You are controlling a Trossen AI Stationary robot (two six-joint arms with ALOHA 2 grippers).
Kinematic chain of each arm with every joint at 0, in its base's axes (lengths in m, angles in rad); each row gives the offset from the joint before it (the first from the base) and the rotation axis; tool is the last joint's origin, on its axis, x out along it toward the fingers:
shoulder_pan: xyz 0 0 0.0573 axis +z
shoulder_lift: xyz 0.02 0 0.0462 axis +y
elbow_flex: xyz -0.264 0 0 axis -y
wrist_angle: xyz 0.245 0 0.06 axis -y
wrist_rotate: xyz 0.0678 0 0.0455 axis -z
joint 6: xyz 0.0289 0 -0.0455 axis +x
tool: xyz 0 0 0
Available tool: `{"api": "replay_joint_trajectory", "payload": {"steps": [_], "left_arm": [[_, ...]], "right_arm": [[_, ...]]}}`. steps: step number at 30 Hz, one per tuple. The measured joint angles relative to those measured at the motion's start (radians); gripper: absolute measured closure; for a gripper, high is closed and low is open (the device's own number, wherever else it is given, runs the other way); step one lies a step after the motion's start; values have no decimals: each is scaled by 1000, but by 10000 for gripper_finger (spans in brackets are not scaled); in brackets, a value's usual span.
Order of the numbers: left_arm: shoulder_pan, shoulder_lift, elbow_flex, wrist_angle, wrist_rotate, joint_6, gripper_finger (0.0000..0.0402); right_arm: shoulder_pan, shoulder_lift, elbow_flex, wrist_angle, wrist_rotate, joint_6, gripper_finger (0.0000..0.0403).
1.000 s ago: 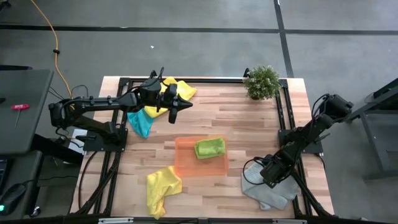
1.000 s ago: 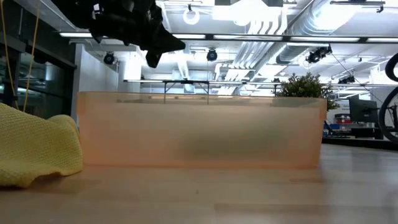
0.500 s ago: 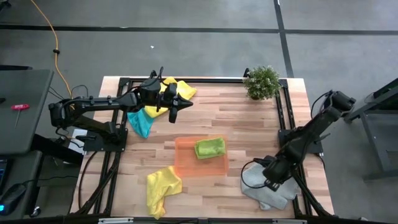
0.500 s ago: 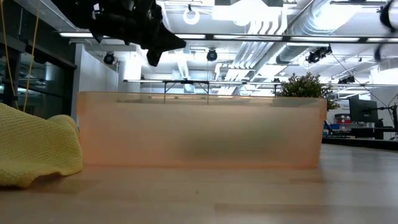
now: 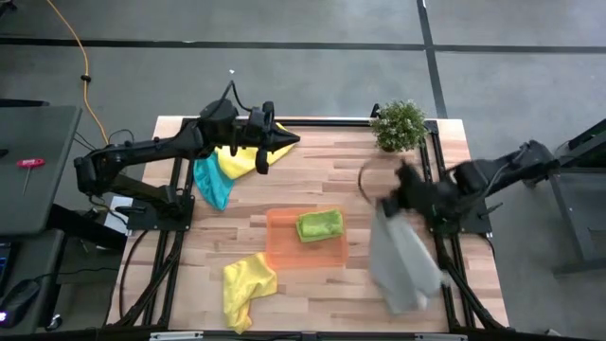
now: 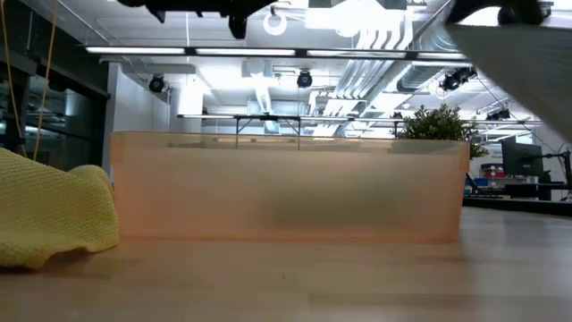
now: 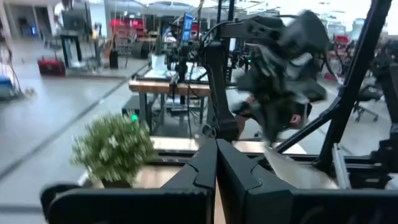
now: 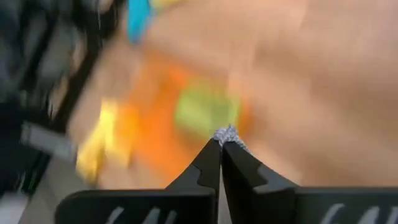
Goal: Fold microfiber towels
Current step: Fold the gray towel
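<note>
One towel looks done so far: the lime green towel point(image 5: 320, 224) sits folded in the orange tray point(image 5: 284, 248). The right claw point(image 5: 386, 204) is pinched shut on a corner of the grey towel point(image 5: 403, 258), which hangs just right of the tray. Both yellow towels point(image 5: 246, 286) and the teal towel point(image 5: 211, 182) are crumpled left of the tray, and the closed, empty left claw point(image 5: 284, 140) hovers beyond it.

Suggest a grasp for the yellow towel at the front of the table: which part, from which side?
Judging from the high view, take the yellow towel at its upper, wider end beside the orange tray, coming straight down. That end looks bunched and raised, which gives the fingers a fold to pinch; the narrow tail toward the table's front edge lies flatter. The left gripper is free, shut over the far towels.
</note>
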Motion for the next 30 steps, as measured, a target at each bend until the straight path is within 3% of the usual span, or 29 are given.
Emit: {"api": "replay_joint_trajectory", "payload": {"steps": [4,13,22,28,30], "left_arm": [[0,0,36,-55,-1,73,401],[0,0,37,-160,-77,157,401],[0,-10,37,-159,-79,87,401],[-11,-10,37,-286,-94,145,401],[-11,-10,37,-360,-120,139,401]], "right_arm": [[-199,0,71,57,78,-200,402],[-497,16,82,493,17,-625,403],[-578,120,82,718,-91,-606,403],[-575,320,82,749,-334,-596,403],[-568,395,82,767,-365,-597,403]]}}
